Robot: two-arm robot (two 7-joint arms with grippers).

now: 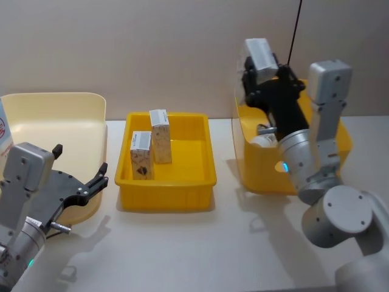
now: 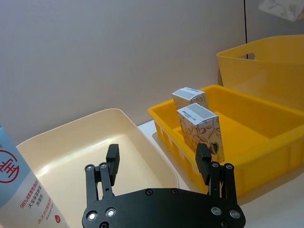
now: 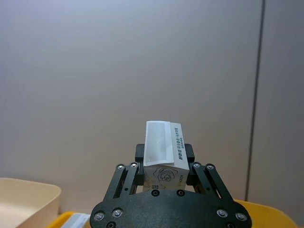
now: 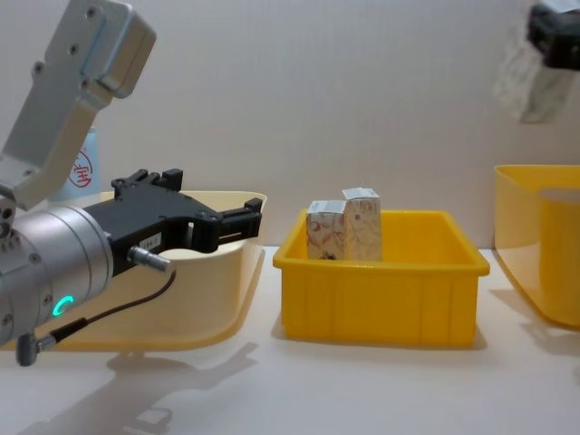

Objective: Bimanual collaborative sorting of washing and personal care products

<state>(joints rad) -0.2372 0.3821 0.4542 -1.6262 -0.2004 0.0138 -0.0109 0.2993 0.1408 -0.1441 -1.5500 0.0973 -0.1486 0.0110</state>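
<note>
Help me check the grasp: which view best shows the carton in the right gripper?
The right wrist view: the carton sits close between the right gripper's fingers. The head view shows it raised above the right bin; the chest view blurs it.

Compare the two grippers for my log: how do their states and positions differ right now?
The left gripper has its jaws open and holds nothing, while the right gripper is shut on a white carton. The left gripper sits low beside the cream bin; the right gripper is raised above the right yellow bin. Both are black two-finger grippers.
</note>
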